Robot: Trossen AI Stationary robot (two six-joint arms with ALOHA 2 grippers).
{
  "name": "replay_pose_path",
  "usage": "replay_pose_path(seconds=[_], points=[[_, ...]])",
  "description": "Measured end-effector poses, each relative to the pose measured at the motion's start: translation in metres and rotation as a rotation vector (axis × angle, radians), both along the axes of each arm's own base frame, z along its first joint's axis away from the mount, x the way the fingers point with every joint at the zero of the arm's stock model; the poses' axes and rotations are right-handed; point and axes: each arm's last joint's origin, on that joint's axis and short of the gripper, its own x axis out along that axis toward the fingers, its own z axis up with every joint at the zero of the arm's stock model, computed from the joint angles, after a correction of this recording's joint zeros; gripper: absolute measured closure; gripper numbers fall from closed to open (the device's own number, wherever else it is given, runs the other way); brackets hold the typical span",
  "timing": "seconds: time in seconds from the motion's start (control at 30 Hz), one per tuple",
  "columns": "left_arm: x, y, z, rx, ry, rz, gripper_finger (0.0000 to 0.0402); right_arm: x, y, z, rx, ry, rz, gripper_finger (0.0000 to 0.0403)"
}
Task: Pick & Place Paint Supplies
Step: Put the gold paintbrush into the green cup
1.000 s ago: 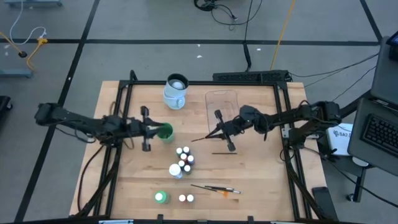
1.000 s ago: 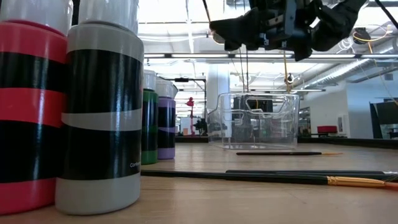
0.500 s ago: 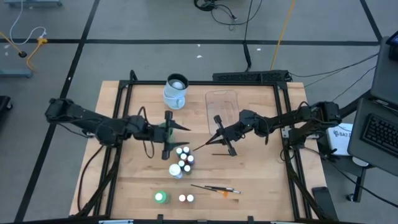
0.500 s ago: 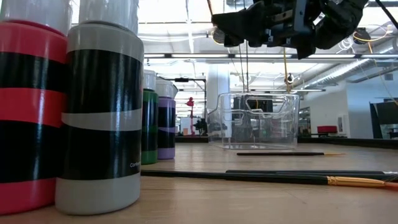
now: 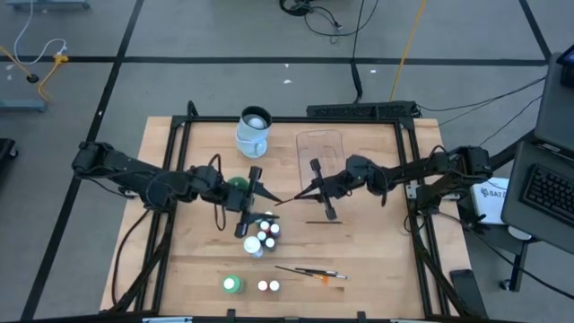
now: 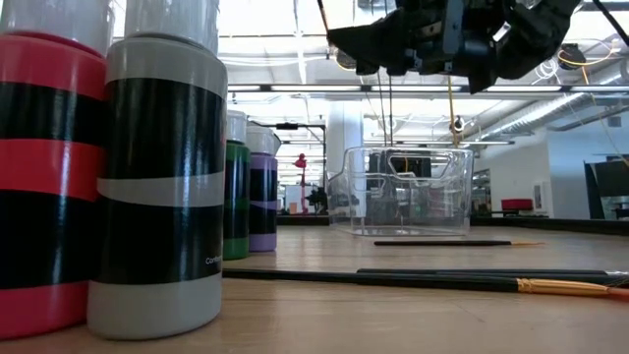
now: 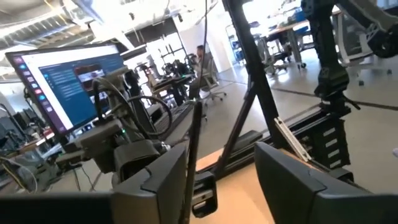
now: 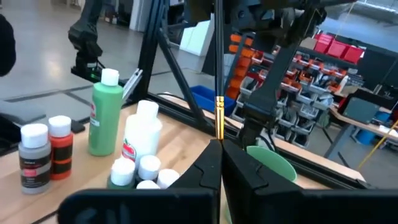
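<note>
- A thin dark-handled brush point(image 5: 291, 197) is held pinched between the closed fingers of the right gripper point(image 5: 319, 190), above mid-table; the grip is confirmed in the right wrist view, where the handle point(image 8: 218, 74) rises straight out from between the fingertips.
- In the high view the brush's long axis runs from the right gripper out toward the left arm, its free tip ending between the fingers of the left gripper point(image 5: 249, 201).
- The clear plastic tray point(image 5: 321, 148) lies on the far side of the right gripper, near it; the right arm is the nearer of the two to the tray.
- The right arm is stretched in well above the table from the table's right edge, wrist turned toward the centre.
- The left gripper is held with its fingers apart and the brush's handle between them, not yet gripped, over the cluster of small white-capped paint bottles point(image 5: 264, 231); a green cup point(image 5: 236, 187) sits beside its wrist.
- Judgement: the coming move appears to depend on handing the held brush over to the left gripper.
- Elsewhere: a second brush point(image 5: 322, 221) lies flat near the right gripper; two more brushes point(image 5: 310, 272) and a green bottle point(image 5: 231, 284) lie at the near edge.
</note>
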Motion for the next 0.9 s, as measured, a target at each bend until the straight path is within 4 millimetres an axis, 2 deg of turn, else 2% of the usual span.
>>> replay_pose_path(seconds=[0.4,0.63,0.9], points=[[0.0009,0.0057,0.0017,-0.007,-0.016,0.059,0.0295,0.0002,-0.0051,0.0,0.013,0.004,-0.062,0.0403],[0.001,0.0062,0.0008,0.01,-0.01,0.075,0.039,0.0002,-0.0047,-0.0006,0.025,0.014,-0.058,0.0403],[-0.0042,0.01,0.0033,-0.005,0.022,0.184,0.0398,0.0002,-0.0053,-0.004,0.025,0.049,-0.067,0.0402]])
